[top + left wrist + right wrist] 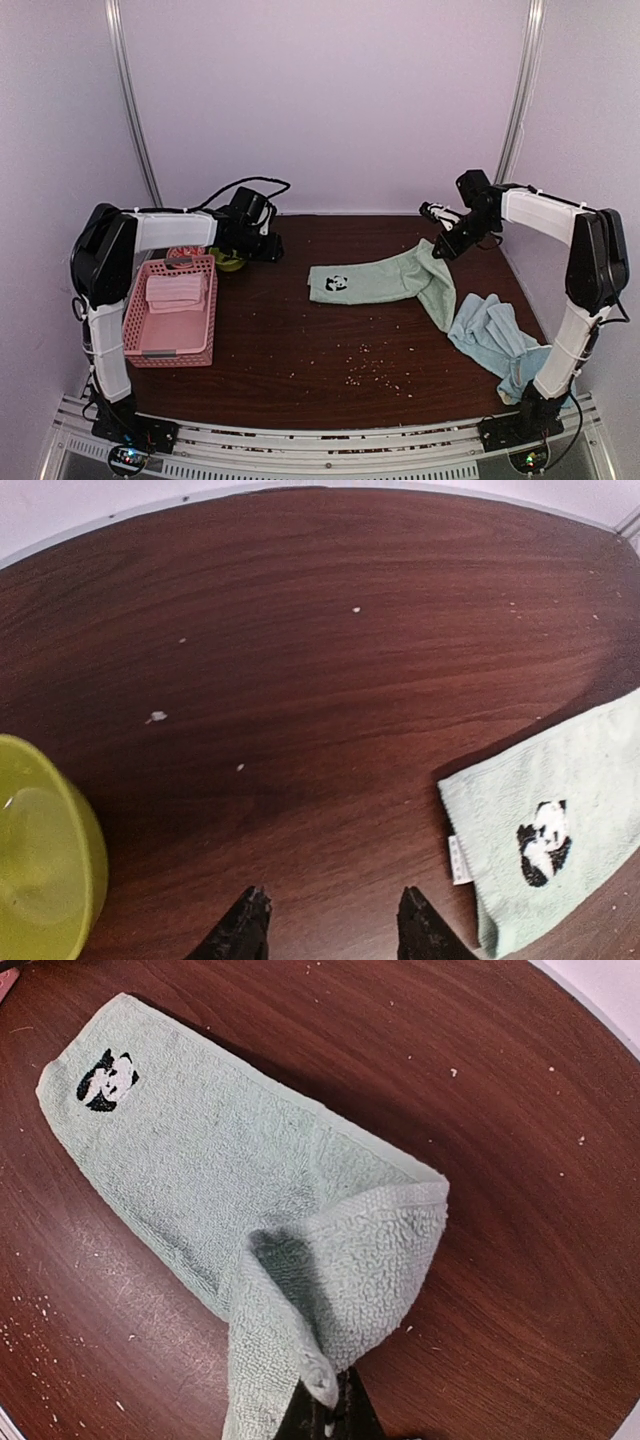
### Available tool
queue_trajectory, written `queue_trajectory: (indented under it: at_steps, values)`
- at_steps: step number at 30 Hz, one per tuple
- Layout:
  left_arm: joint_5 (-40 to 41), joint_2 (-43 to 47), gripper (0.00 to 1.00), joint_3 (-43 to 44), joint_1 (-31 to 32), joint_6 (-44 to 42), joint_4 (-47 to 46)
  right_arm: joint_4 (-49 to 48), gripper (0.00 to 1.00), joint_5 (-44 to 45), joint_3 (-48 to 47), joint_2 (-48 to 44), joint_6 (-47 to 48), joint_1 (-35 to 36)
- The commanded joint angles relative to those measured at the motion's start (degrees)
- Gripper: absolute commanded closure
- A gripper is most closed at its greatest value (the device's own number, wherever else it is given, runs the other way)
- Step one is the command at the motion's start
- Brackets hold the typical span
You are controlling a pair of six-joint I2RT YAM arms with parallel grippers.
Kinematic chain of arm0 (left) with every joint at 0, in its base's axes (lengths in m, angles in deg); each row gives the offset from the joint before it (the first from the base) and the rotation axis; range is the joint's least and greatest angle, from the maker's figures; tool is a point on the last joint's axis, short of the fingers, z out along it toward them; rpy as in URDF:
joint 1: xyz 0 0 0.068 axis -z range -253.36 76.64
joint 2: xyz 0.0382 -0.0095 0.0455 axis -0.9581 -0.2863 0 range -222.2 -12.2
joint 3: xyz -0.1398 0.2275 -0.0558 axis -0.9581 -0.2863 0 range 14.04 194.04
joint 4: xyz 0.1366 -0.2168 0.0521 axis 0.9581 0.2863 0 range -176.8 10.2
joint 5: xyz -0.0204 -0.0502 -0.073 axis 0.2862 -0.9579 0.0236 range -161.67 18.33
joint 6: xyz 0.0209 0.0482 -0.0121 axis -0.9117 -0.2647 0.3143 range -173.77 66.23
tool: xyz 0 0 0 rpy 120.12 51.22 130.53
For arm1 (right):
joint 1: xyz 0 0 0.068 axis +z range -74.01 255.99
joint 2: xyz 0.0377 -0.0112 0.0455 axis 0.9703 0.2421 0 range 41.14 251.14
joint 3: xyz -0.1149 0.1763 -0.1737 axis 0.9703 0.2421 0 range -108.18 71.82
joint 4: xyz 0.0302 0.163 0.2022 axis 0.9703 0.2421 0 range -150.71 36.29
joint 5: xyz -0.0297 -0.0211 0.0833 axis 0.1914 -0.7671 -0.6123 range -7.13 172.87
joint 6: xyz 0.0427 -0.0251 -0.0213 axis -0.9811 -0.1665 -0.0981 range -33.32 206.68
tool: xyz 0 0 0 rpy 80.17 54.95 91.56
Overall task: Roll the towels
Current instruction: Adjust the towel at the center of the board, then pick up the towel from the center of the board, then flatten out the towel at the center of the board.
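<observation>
Right gripper (pixel 447 243), clenched on a lifted corner of the mint towel (pixel 375 280) stretched from bench (pixel 300 360) centre toward 2 o'clock, holds only a thin pinch, so the cloth could slip free or bunch instead of rolling.

**A:** The mint green towel (pixel 370 282) lies mid-bench (pixel 300 350), mostly flat, its dark panda mark (pixel 337 284) at the left end.

**B:** And its right end is up off the bench, folded over, pinched in the right hand (pixel 335 1415).

**A:** The light blue towels (pixel 490 335) sit crumpled near the right edge. The pink towel (pixel 175 292) lies folded in the basket (pixel 170 355).
</observation>
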Motion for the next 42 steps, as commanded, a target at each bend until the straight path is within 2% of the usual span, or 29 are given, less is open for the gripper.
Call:
queue_trajectory:
  at_steps: [1, 6, 13, 20, 22, 24, 32, 38, 42]
  values:
    - [-13.4, -5.9, 0.56, 7.6, -0.5, -2.8, -2.0, -2.2, 1.00, -0.6, 1.5, 2.0, -1.7, 0.6]
    - [-17.6, -10.9, 0.56, 12.6, -0.4, -1.8, -2.0, -3.3, 1.00, -1.0, 2.1, 2.4, -1.9, 0.5]
    - [-21.6, -15.5, 0.65, 15.0, 0.7, -0.1, -1.9, -3.7, 1.00, -2.0, 2.7, 2.7, -2.0, 0.5]
    - [-22.1, -20.5, 0.59, 19.7, 1.7, 0.6, -0.8, -4.0, 1.00, -2.9, 3.3, 3.1, -2.0, 0.5]
    - [-22.6, -21.8, 0.61, 20.9, 1.9, 0.9, -0.7, -4.0, 1.00, -3.1, 3.5, 3.1, -2.0, 0.5]
    - [-22.8, -22.7, 0.68, 21.9, 2.2, 1.1, -0.8, -3.9, 1.00, -3.2, 3.5, 3.1, -2.0, 0.5]
    - [-16.8, -19.4, 0.97, 20.6, 2.3, 1.0, -2.1, -4.1, 1.00, -3.2, 3.8, 2.6, -1.9, 0.5]
    - [-8.4, -11.5, 1.00, 22.8, 2.3, -4.0, 2.8, -3.7, 1.00, -1.4, -0.7, 2.6, -2.9, -0.8]
    - [-1.3, -7.4, 1.00, 29.8, 2.1, -9.2, 10.0, -0.2, 1.00, -2.0, -15.6, 5.1, -4.6, -3.4]
